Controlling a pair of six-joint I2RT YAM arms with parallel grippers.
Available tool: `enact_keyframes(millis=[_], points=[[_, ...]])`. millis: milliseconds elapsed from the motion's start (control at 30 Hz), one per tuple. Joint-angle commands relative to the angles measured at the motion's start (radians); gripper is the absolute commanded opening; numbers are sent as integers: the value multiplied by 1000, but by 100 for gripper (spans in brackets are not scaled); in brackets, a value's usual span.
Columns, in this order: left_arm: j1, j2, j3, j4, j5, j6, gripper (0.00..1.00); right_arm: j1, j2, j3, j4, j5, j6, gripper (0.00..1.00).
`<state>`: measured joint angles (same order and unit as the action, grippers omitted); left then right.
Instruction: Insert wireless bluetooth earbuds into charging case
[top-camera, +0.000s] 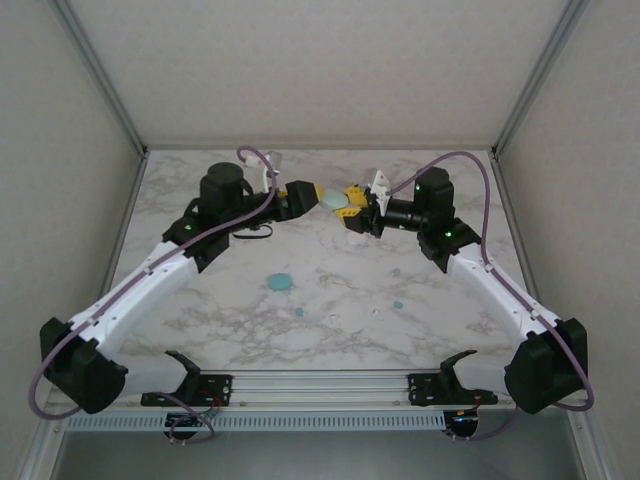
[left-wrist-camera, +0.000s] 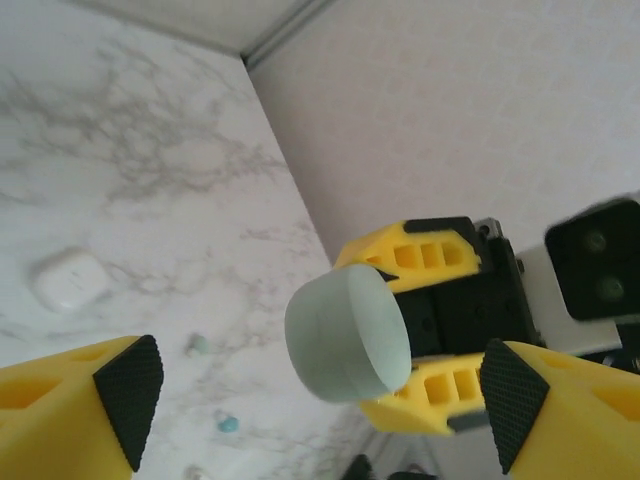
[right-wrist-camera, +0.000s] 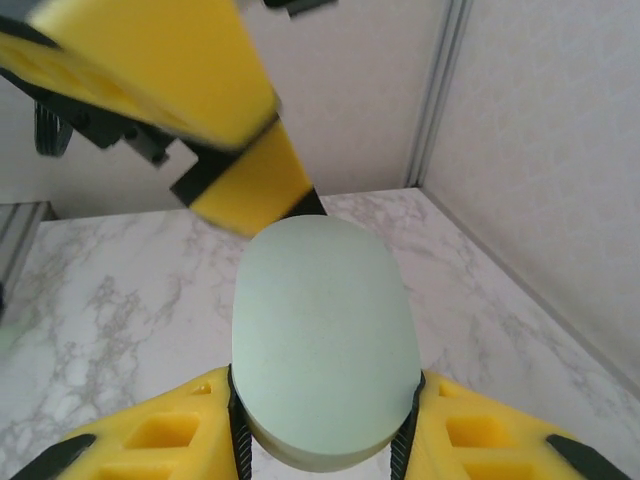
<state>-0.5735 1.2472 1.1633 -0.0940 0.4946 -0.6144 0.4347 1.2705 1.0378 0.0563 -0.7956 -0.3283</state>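
Right jaws clamp the pale green case (right-wrist-camera: 325, 340) in midair above the table (top-camera: 250, 335), left jaws spread wide beside it.

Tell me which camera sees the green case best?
Right wrist view: the pale green rounded plastic case looks big, held in the right claw. Left wrist view shows it smaller, end-on; top view shows it tiny.

A: Any words, brands or numbers to read anywhere?
B: None. The pale green case (right-wrist-camera: 325, 340) shows a plain face, and the marble tabletop (top-camera: 250, 330) carries no print.
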Motion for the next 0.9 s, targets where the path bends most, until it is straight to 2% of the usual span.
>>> enact_keyframes(millis=[0, 167, 300, 500, 600, 867], points=[[30, -54, -14, -65, 39, 350, 87, -7, 25, 58, -79, -75, 17, 32], [65, -86, -130, 62, 241, 615, 86, -10, 38, 65, -74, -100, 26, 33], [79, -41, -136, 69, 334, 778, 85, -9, 42, 70, -72, -118, 28, 33], [92, 29, -120, 139, 398, 856, 82, -8, 42, 73, -93, -143, 13, 33], [93, 55, -100, 132, 473, 906, 79, -9, 44, 73, -103, -155, 3, 34], [90, 100, -53, 86, 552, 975, 72, -8, 44, 73, -109, -173, -8, 34]])
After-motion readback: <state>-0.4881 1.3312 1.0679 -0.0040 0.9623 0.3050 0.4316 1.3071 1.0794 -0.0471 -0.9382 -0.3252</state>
